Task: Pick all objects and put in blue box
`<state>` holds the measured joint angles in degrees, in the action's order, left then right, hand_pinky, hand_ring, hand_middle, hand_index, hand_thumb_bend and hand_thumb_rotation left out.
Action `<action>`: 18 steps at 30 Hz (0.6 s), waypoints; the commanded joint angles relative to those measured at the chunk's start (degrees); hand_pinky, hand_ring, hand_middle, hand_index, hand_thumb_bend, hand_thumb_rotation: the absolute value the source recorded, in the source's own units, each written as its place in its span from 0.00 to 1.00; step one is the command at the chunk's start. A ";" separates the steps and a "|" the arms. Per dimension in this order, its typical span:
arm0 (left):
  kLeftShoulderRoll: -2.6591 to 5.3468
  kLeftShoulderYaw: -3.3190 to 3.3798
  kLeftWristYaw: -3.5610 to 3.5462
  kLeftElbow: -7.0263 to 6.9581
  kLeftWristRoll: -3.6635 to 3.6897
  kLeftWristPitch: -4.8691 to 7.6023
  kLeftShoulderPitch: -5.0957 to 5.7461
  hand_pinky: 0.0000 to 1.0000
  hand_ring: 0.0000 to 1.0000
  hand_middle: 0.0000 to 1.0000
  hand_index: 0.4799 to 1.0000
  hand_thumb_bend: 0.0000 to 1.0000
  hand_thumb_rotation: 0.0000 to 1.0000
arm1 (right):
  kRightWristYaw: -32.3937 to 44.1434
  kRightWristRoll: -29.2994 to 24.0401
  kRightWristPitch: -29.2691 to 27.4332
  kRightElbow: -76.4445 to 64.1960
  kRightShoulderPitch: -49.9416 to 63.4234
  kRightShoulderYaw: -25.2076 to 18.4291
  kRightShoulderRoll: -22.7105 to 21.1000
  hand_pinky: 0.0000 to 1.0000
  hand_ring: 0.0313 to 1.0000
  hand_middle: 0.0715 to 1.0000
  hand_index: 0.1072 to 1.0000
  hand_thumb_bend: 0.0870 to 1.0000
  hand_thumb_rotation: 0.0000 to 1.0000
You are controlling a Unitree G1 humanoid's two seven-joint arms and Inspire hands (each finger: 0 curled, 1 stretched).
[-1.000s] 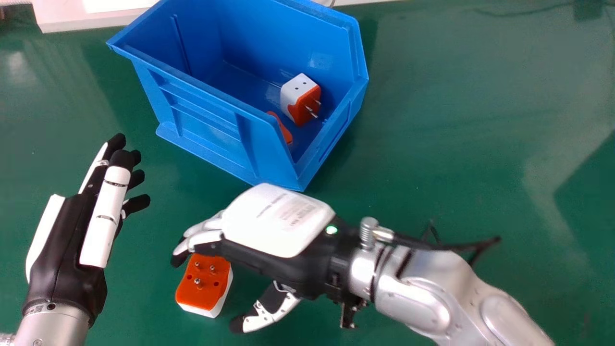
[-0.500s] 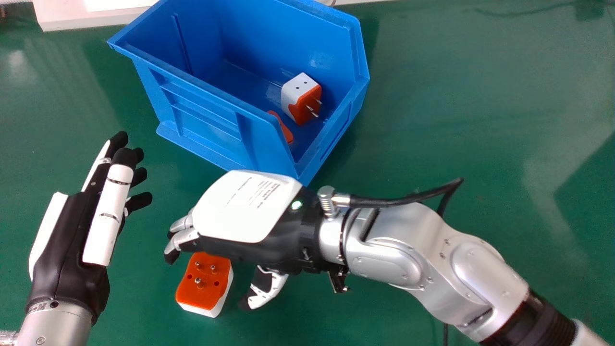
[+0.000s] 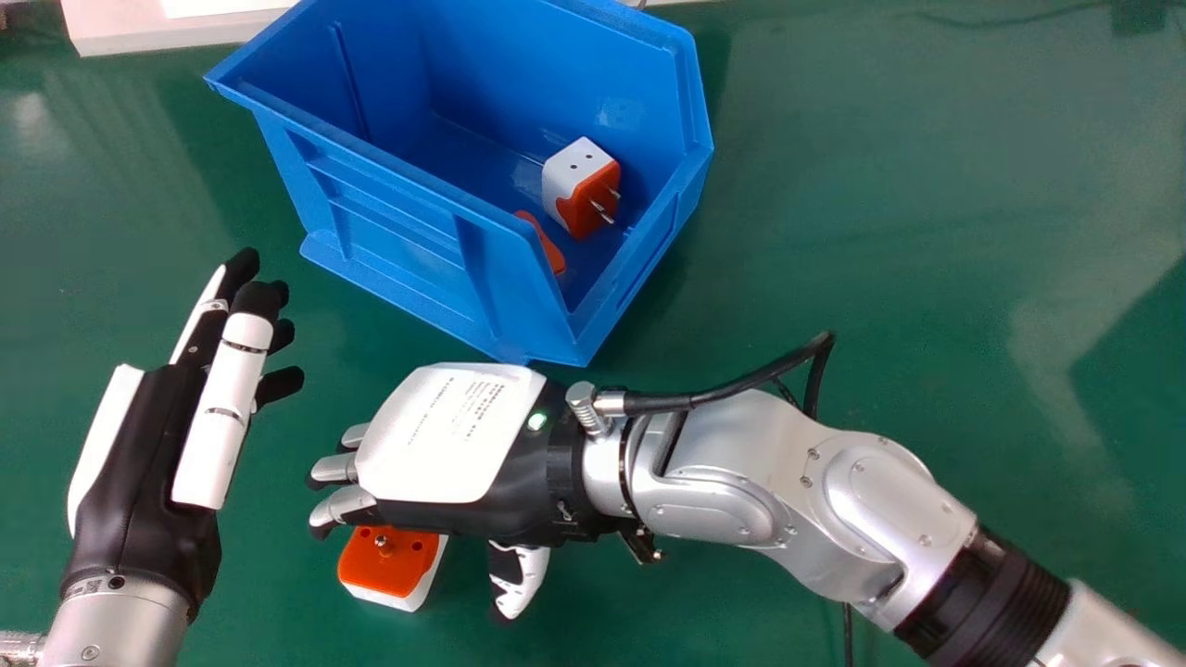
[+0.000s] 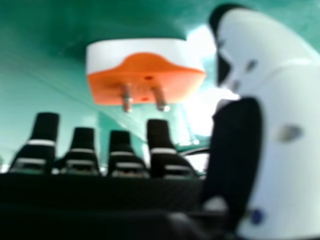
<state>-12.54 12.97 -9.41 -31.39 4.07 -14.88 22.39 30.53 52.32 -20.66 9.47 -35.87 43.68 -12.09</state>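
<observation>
"Where to look for the chunky orange-and-white plastic plug adapter (image 3: 389,560)?"

"Lower left of the frame, on the flat green table (image 3: 880,232), partly covered by the black-and-white right hand (image 3: 445,445), to the left of its thumb."

"Gripping anything?"

"No. Released, with fingers fairly straight."

"Which way next?"

"Probably toward the bottom edge, to bring the adapter between fingers and thumb."
</observation>
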 commanded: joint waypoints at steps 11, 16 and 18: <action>0.16 -0.66 0.91 -3.94 -0.64 -1.50 0.89 0.86 0.92 0.94 0.93 0.49 1.00 | -2.96 -0.44 0.60 6.60 -2.96 0.18 3.81 0.83 0.91 0.93 0.80 0.51 0.09; 0.33 -0.88 1.14 -4.25 -0.65 -1.78 1.01 0.86 0.92 0.94 0.93 0.49 1.00 | -4.18 0.17 1.13 7.85 -3.05 0.37 4.36 0.83 0.90 0.92 0.79 0.49 0.13; 0.46 -1.04 1.27 -4.56 -0.71 -2.01 1.08 0.86 0.92 0.94 0.93 0.48 1.00 | -4.68 0.22 1.35 8.48 -3.07 0.55 4.61 0.83 0.90 0.92 0.79 0.49 0.15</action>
<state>-12.22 12.16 -8.53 -34.21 3.81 -16.97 23.30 27.10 52.56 -19.26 18.18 -37.15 44.25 -8.65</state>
